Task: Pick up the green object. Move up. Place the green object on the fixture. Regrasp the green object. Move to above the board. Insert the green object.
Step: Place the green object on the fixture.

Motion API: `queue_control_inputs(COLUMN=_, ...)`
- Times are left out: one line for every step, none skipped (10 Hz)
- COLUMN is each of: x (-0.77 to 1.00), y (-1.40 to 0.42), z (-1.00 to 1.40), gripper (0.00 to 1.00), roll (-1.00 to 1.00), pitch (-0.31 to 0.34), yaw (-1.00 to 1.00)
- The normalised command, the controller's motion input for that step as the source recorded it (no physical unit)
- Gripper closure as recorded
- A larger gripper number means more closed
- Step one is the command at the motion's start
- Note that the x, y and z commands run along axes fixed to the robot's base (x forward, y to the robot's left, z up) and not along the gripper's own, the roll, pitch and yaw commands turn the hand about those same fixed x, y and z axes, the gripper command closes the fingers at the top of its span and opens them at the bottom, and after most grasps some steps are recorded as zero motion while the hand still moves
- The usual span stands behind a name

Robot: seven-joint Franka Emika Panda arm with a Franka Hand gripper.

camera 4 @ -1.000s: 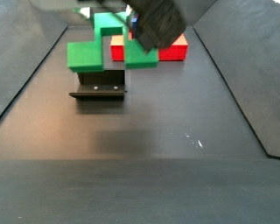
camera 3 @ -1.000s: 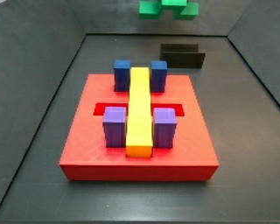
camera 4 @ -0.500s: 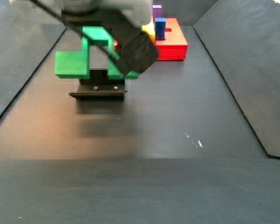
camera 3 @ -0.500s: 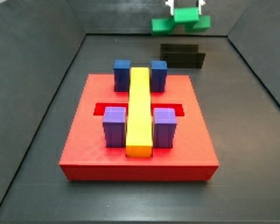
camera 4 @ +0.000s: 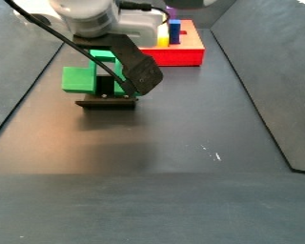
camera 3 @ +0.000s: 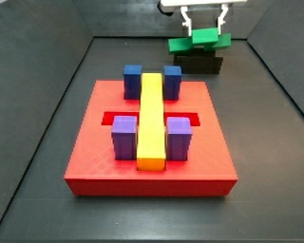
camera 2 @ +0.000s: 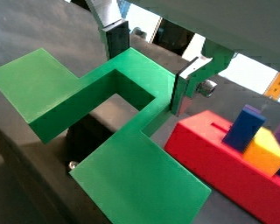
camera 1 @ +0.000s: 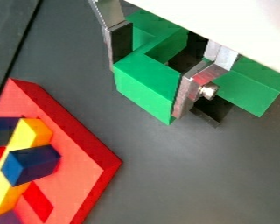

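The gripper [camera 1: 160, 68] hangs over the far end of the floor, its two flat silver fingers [camera 2: 189, 80] pinching the green object [camera 1: 154, 77] across the thin middle web — one plate on each side of it, as both wrist views show. In a wrist view the U shape is plain: two broad square ends [camera 2: 41, 83] with the notch between them, and the jaws sit at the closed side of that notch.

In a side view the green object [camera 3: 198, 42] lies low over the fixture [camera 3: 199, 63], seemingly resting on its top, though contact cannot be confirmed; the gripper [camera 3: 205, 26] comes slanting down from above. In a side view from the opposite end the piece [camera 4: 95, 73] sits at the top of the dark fixture [camera 4: 107, 100], partly hidden by the black wrist body.

The board [camera 3: 148, 170] — a red slab — lies well apart from the fixture, nearer the middle of the floor. On it stand two blue blocks [camera 3: 133, 74], two purple blocks [camera 3: 124, 136], and a long yellow bar [camera 3: 152, 119] running between the pairs.
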Motion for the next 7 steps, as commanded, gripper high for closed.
queue_control_inputs(x=0.00, y=-0.01, z=-0.36, gripper=1.00, roll=0.11, pitch=-0.134, yaw=-0.07)
queue_control_inputs(x=0.00, y=0.00, z=-0.23, gripper=1.00, roll=0.14, pitch=-0.117, yaw=-0.07)
queue_control_inputs(x=0.00, y=0.00, z=-0.17, gripper=1.00, roll=0.14, pitch=-0.017, yaw=-0.01)
queue_control_inputs(x=0.00, y=0.00, z=-0.02, gripper=1.00, roll=0.06, pitch=0.000, yaw=0.00)
queue_control_inputs(x=0.00, y=0.00, z=-0.03, gripper=1.00, roll=0.00, pitch=0.000, yaw=0.00)
queue_control_inputs(x=0.00, y=0.00, z=0.00, gripper=1.00, roll=0.01, pitch=0.000, yaw=0.00)
queue_control_inputs(x=0.00, y=0.00, z=0.00, gripper=1.00, roll=0.06, pitch=0.000, yaw=0.00)
